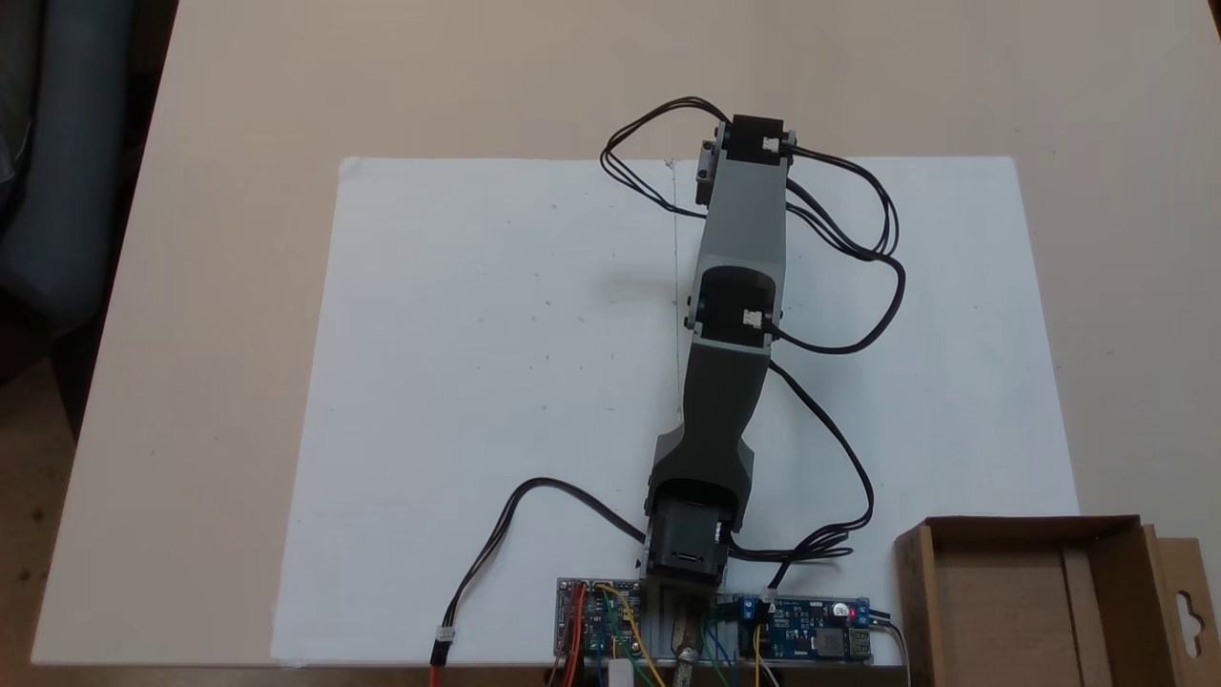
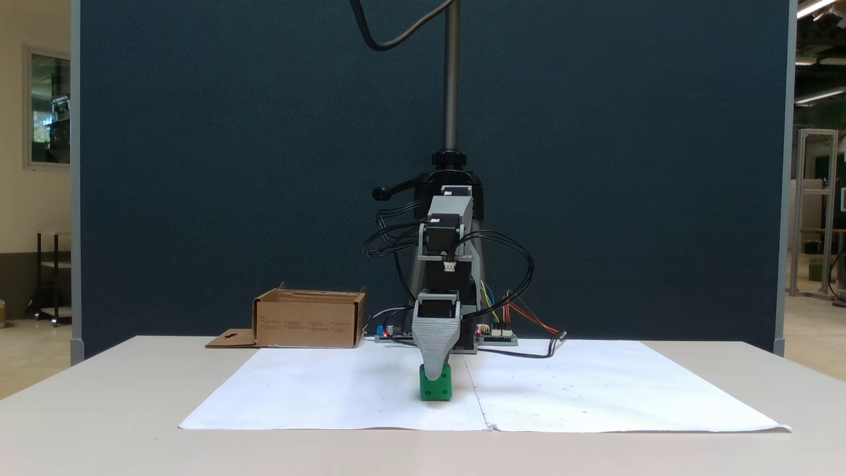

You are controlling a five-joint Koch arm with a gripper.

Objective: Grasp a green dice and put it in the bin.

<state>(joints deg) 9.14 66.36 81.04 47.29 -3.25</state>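
Observation:
The green dice (image 2: pixel 436 389) sits on the white paper (image 2: pixel 330 390), near its middle seam. My gripper (image 2: pixel 434 375) points straight down at it, and the grey front finger (image 2: pixel 436 337) overlaps the cube's top edge. The other jaw lies behind this one, so I cannot tell whether the gripper is open or shut. From above, the outstretched arm (image 1: pixel 739 286) covers the dice and the fingers. The bin (image 1: pixel 1030 523), a shallow brown cardboard box with a hang-hole flap, stands beside the arm's base; it appears at the back left in a fixed view as the bin (image 2: pixel 307 324).
Circuit boards (image 1: pixel 811 630) and loose black cables (image 1: pixel 858 239) crowd the arm's base and its right side in a fixed view. White paper (image 1: pixel 477 334) covers the middle of the beige table (image 1: pixel 191 286). A dark blue partition (image 2: pixel 198 165) stands behind the table.

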